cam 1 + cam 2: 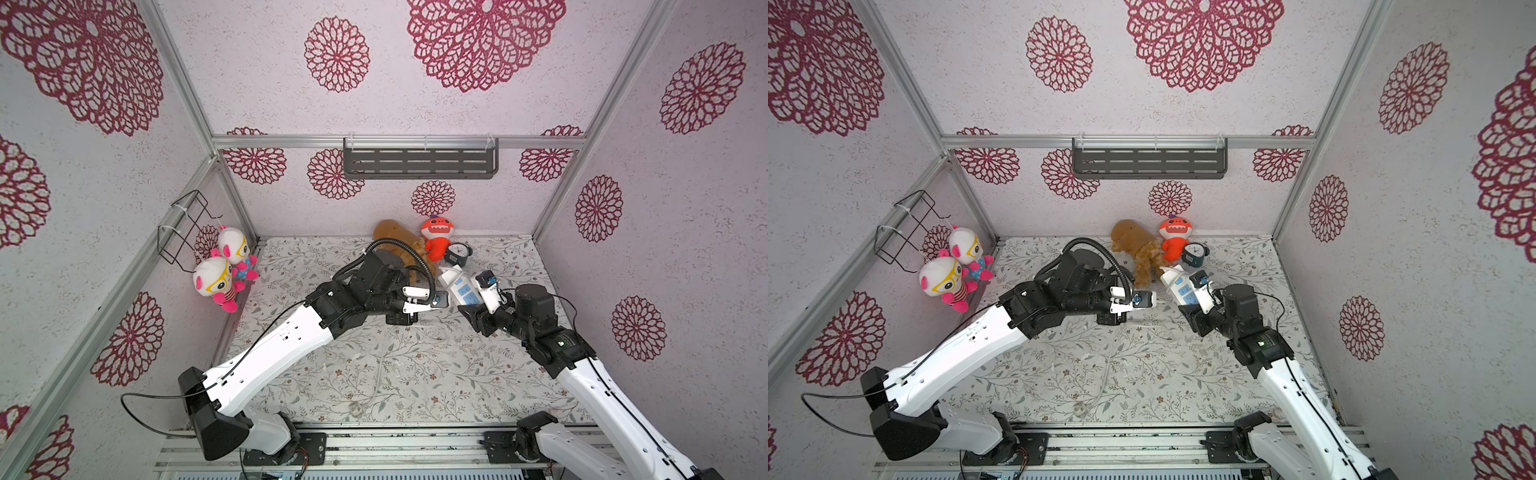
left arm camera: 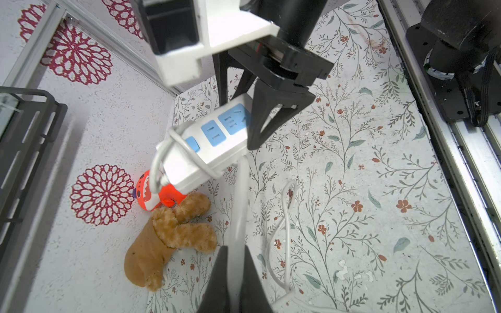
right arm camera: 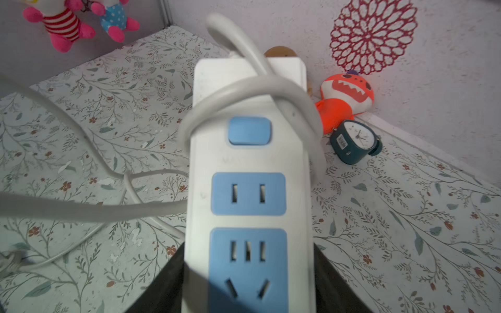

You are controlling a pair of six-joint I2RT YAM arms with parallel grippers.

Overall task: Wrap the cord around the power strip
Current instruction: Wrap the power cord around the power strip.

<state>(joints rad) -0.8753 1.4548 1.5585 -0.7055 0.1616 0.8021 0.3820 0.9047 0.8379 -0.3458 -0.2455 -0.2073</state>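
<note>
Holding the cord (image 2: 238, 189) pinched in the left gripper (image 2: 235, 257), jaws narrowed tight on it, I see the loose rest lying on the floral worktop (image 1: 478, 374). Rightward, the right gripper (image 3: 249, 260) has its jaws clamped on the socket end of the power strip (image 1: 461, 286), which is raised off the worktop near the orange toy (image 1: 436, 239) and the clock (image 1: 457, 251), with one loop of cord around it by the blue button (image 3: 249, 131).

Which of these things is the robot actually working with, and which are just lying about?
In the job: power strip, held by the right hand; cord, pinched by the left hand.
Lying about: brown plush toy, orange toy, clock, striped doll, spotted doll, wall shelf, wire rack.
</note>
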